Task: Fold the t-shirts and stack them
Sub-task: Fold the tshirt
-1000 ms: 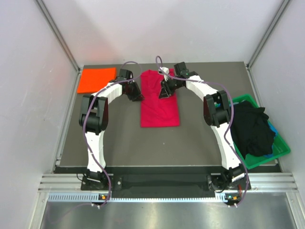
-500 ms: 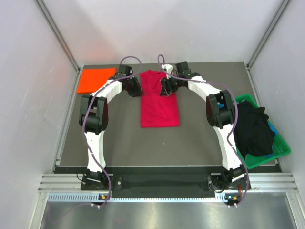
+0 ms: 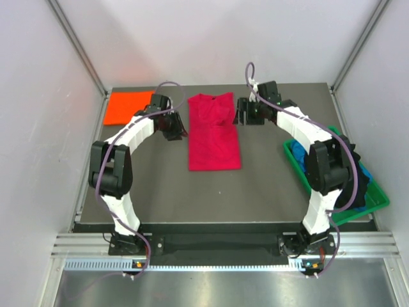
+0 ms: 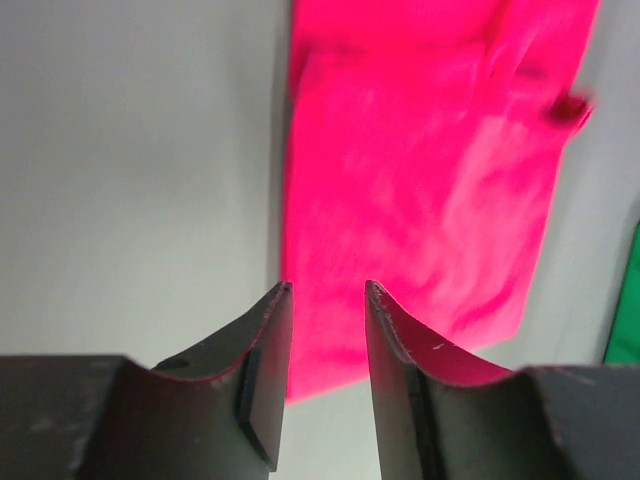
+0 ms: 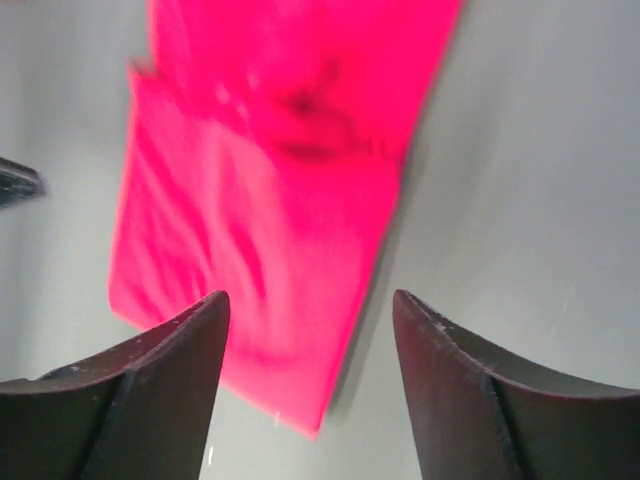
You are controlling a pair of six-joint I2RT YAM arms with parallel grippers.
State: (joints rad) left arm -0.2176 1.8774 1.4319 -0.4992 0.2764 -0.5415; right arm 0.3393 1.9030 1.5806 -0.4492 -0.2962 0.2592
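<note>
A crimson-red t-shirt lies flat mid-table, folded into a long rectangle with its collar end far from the arms. It fills the left wrist view and the right wrist view. My left gripper hovers just off the shirt's left edge, its jaws a little apart and empty. My right gripper hovers just off the shirt's upper right edge, open wide and empty. A folded bright orange t-shirt lies at the far left corner. A black t-shirt is heaped in the bin, partly hidden by my right arm.
A green plastic bin stands at the table's right edge, under my right forearm; a sliver of it shows in the left wrist view. Grey walls enclose the table on three sides. Bare tabletop lies in front of the red shirt.
My right gripper has come off the red shirt and swung right, its arm now over the bin. My left gripper has drawn slightly left. The shirt lies still.
</note>
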